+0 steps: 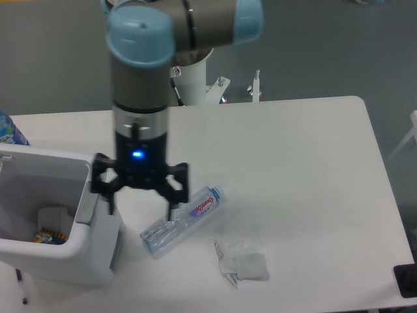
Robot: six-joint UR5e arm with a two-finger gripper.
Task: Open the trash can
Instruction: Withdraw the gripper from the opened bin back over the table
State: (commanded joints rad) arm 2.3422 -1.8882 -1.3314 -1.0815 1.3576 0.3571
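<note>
Gripper point(139, 207), fingers point(173, 207) spread wide and grasping nothing, hanging above the table point(293, 163); bin point(45, 251) at the left finger, interior showing from above; bottle point(184, 220) lying under the right finger; crumpled wrapper point(242, 265) beyond it.

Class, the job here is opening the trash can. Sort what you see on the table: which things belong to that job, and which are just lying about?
Belongs to the job:
- trash can, white, at the table's left edge, interior visible from above
- tool, fingers spread, beside the can's right rim

Just lying about:
- plastic bottle, on its side
- crumpled wrapper
- blue item at the far left edge, mostly cut off
</note>
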